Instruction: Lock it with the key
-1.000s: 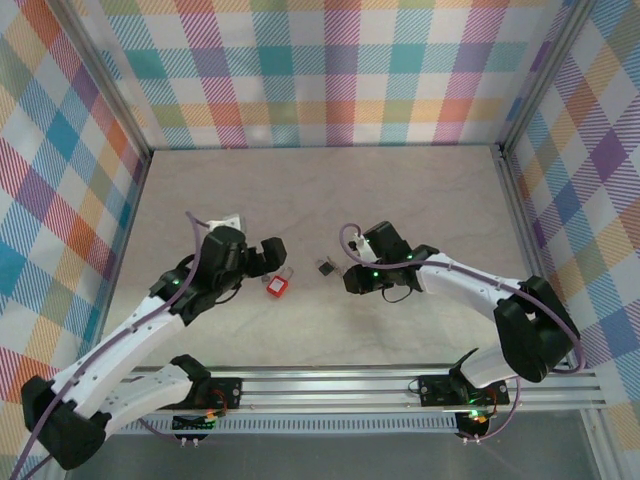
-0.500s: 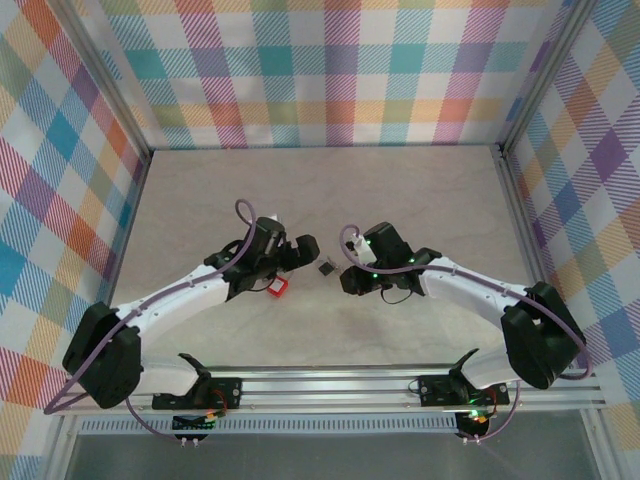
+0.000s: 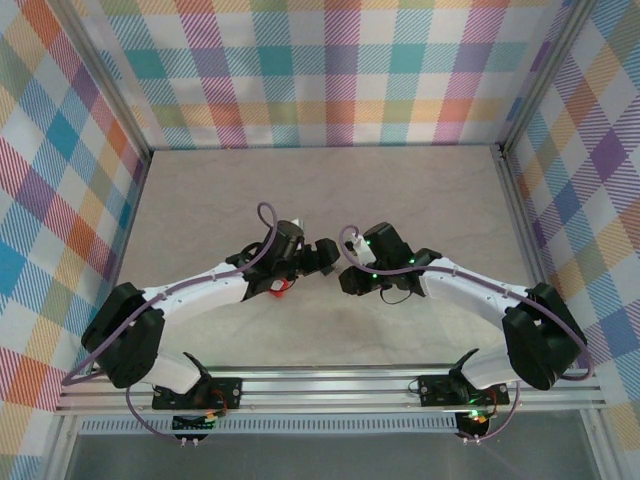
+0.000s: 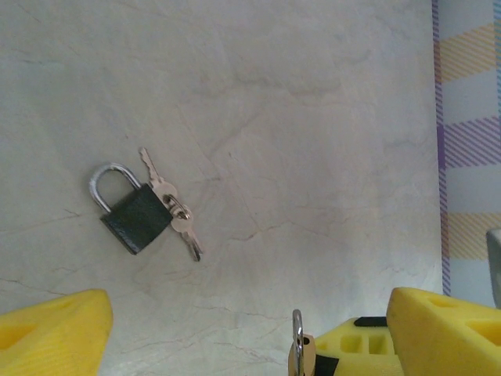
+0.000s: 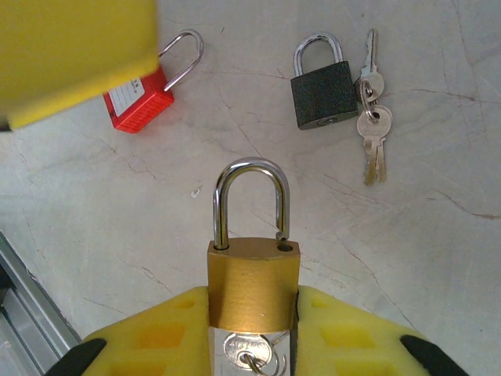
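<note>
Swung across, the left gripper (image 3: 321, 256) hangs open and empty, the padlock (image 5: 252, 276) just ahead of it, clamped by the right gripper (image 5: 252, 333), shackle pointing away from that hand.

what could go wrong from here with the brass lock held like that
1. The open left gripper sits very close to the right gripper; a misjudged approach might bump the brass padlock askew in its grip.
2. Its shackle looks unseated on one side, so pushing off-centre may miss the hole.
3. The black padlock and keys lie on the table nearby; a low sweep may drag them.
</note>
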Robot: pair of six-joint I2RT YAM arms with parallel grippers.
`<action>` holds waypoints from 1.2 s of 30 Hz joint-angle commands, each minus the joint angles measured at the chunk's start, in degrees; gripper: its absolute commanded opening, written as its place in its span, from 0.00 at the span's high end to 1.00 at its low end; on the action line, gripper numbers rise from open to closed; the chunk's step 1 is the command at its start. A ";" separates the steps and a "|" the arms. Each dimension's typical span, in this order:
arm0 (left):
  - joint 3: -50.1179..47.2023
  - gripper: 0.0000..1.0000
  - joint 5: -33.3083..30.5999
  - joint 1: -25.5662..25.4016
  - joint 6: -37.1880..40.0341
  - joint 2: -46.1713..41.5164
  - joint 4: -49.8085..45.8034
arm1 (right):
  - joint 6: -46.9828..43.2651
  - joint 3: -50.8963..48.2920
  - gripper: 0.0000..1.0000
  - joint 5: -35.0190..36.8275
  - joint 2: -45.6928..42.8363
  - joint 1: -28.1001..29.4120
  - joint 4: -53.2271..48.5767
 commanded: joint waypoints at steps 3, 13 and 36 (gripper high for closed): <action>1.00 0.15 1.79 -1.13 -1.83 2.07 3.79 | -0.98 -0.84 0.76 -1.33 -2.09 0.47 1.62; 0.47 0.29 2.99 -1.68 -3.08 3.76 6.84 | -0.98 -0.97 0.76 -1.86 -2.27 0.52 2.01; 0.03 0.81 6.59 -2.57 -4.58 7.08 12.12 | -1.00 -1.10 0.76 -1.93 -2.66 0.61 2.34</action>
